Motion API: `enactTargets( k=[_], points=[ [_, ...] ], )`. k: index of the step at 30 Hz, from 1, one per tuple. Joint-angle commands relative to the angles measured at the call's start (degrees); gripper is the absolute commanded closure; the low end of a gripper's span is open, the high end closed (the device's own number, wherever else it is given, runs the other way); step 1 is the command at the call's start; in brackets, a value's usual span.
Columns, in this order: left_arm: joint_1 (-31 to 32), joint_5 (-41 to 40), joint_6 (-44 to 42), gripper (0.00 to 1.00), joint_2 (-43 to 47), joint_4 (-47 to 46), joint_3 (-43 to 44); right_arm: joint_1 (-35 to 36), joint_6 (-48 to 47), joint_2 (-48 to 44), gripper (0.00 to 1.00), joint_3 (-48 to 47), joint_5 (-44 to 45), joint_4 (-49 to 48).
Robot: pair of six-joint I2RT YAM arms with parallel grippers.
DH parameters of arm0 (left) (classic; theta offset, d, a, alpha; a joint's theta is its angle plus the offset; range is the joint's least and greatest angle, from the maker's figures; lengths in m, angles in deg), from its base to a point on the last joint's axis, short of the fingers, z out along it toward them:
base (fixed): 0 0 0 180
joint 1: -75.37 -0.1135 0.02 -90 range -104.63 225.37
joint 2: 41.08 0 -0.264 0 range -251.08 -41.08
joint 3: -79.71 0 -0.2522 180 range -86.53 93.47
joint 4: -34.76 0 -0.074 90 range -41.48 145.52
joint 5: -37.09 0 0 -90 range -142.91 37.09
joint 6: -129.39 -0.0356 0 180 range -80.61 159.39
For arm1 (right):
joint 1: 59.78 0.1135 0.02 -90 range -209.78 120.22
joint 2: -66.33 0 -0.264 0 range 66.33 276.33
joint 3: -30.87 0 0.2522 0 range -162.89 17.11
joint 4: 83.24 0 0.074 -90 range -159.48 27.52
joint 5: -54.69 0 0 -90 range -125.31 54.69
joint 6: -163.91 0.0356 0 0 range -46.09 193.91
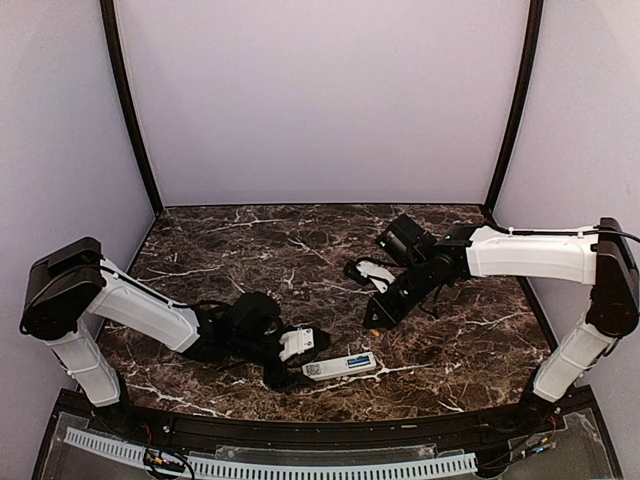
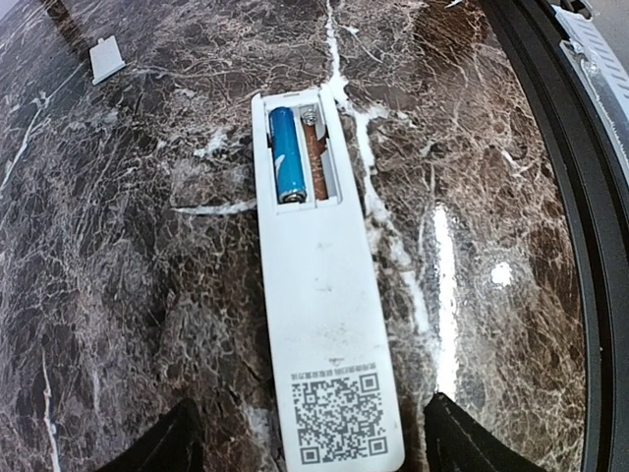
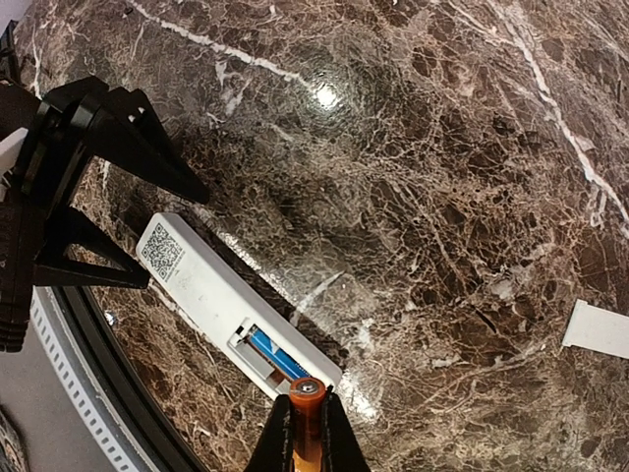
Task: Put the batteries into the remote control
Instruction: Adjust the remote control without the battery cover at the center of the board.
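Note:
The white remote control [image 2: 324, 295] lies back up on the marble, code sticker near me, and also shows in the top view [image 1: 340, 366]. Its battery bay is open: the blue battery [image 2: 285, 152] sits in one slot and the slot beside it looks empty. My left gripper [image 2: 314, 454] is open, with one finger on each side of the sticker end and neither touching it; it also shows in the top view [image 1: 298, 358]. My right gripper [image 3: 307, 401] is shut on the orange battery [image 3: 307, 418] and holds it well above the table, behind the bay end of the remote [image 3: 226, 300]. In the top view the right gripper [image 1: 376, 318] hangs behind the remote.
The small pale-grey cover [image 2: 106, 59] lies flat on the marble beyond the remote and shows at the right edge of the right wrist view [image 3: 600, 329]. The table's black front rim [image 2: 580, 246] runs close along the remote. Lilac walls enclose the table.

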Motion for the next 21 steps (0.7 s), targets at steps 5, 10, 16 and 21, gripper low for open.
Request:
enactTargets(
  k=[5,10,16,21],
  points=[
    [0.3,-1.0,-4.3,0.43,-2.5,3.7,2.0,-1.6,-0.3,-3.3,1.00,0.5,0.8,-1.4],
    [0.3,-3.0,-8.7,0.52,-3.1,5.9,4.1,-2.1,-0.6,-4.7,1.00,1.7,0.5,-1.8],
    [0.0,-9.1,-14.3,0.57,-5.0,6.8,6.0,-2.1,-0.7,-5.4,1.00,3.4,-1.3,-3.9],
    [-1.4,-10.5,-15.5,0.53,-5.7,6.2,6.7,-2.0,-0.5,-5.0,1.00,5.5,-4.8,-8.0]
  ],
)
